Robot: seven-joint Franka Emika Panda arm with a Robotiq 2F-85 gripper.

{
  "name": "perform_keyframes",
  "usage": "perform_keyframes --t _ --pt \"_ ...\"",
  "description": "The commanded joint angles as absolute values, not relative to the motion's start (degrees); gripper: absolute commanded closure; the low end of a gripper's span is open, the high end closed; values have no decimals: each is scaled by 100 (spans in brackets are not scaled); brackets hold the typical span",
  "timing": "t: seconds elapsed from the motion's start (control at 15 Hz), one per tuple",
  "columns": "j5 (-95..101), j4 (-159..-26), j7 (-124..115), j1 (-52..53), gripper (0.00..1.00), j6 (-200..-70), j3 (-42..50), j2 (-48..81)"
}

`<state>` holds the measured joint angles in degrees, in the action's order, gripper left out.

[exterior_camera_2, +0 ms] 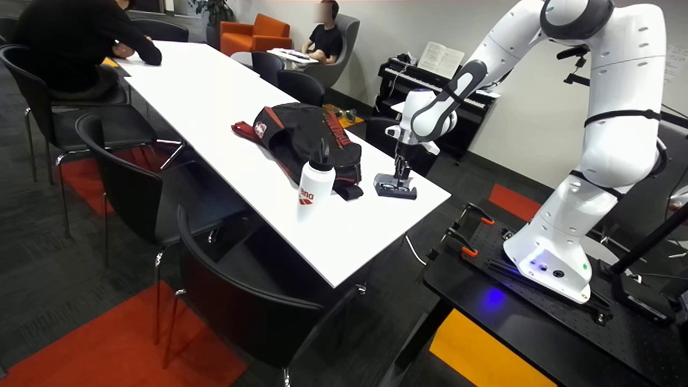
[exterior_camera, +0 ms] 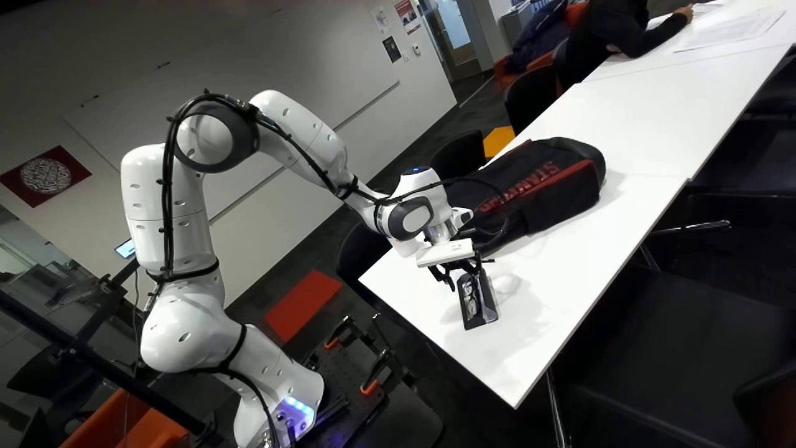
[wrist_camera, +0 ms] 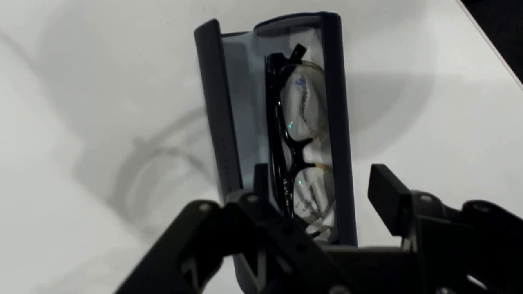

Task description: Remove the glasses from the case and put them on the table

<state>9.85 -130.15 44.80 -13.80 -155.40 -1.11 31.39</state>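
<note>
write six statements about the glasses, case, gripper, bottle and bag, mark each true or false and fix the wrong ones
1. The glasses lie inside the case. True.
2. The case is closed. False: it is open, with the glasses showing from above in the wrist view.
3. The gripper is close to the case with its jaws apart. True.
4. A bottle and a bag are both on the table. True.
5. The bottle lies on its side. False: it stands upright.
6. The bag is green. False: it is black and red.
</note>
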Motion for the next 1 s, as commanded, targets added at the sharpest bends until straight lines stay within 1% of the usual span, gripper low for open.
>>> perform_keyframes --t 0.0,0.07,0.13,0.2,0.27,0.33,0.4,0.47,0.53,0.8,0.93 --pt "1064 -12783 4498 -1395 43 -15665 -82 3391" --pt "1081 -12736 4464 -1378 43 -15689 -57 3448" --pt "1086 -12682 4454 -1376 49 -15685 -47 3502" --pt "1092 -12626 4429 -1367 47 -15685 -30 3562" --pt "1113 -12575 4391 -1341 49 -15687 3 3616" --pt "1112 -12514 4392 -1347 49 -15681 7 3670" --pt "1120 -12462 4374 -1338 52 -15682 28 3701" --pt "1140 -12416 4344 -1316 51 -15683 64 3747" --pt "1150 -12362 4331 -1307 54 -15666 80 3789" --pt "1199 -12233 4346 -1292 56 -15594 101 3903" --pt "1245 -12261 4364 -1276 54 -15602 98 3906"
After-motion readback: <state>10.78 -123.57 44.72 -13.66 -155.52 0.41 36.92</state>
